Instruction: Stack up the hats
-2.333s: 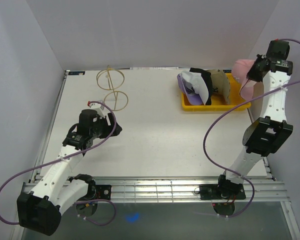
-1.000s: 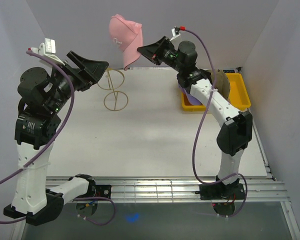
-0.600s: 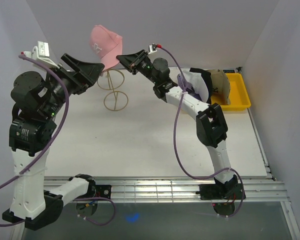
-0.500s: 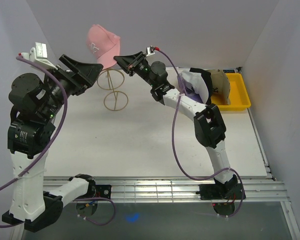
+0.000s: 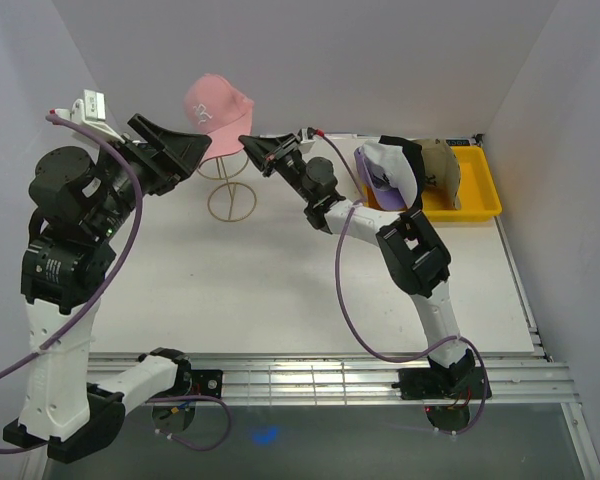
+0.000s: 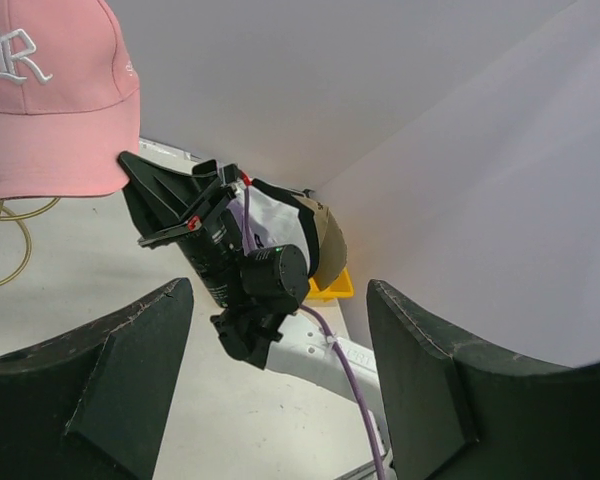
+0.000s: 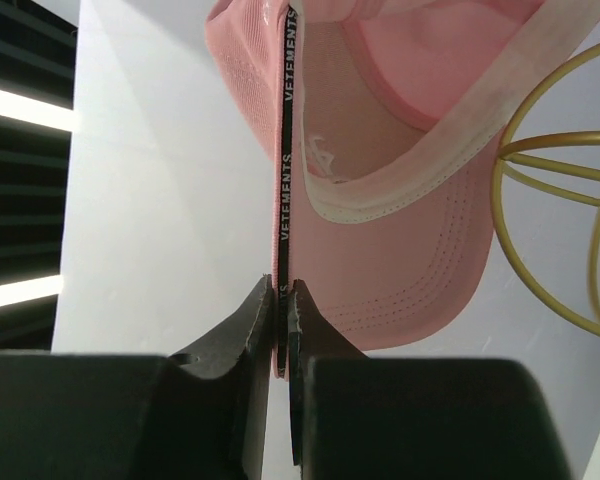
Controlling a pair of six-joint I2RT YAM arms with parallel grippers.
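We have brought the pink cap [image 5: 216,103] from the yellow bin [image 5: 477,207] to the top of the wire stand [image 5: 229,192]. Our right end effector [image 5: 248,146] is clamped on its strap; the left end effector [image 5: 187,150] gapes alongside. The first hat looks nearly placed.

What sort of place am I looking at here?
Probably a robotics lab cell: left arm and right arm bolted to a white table, plain walls boxing it in, caps in a yellow bin.

White table [image 5: 280,280]: gold wire stand [image 5: 227,180] far side, left of centre; yellow bin [image 5: 477,187] far right corner.
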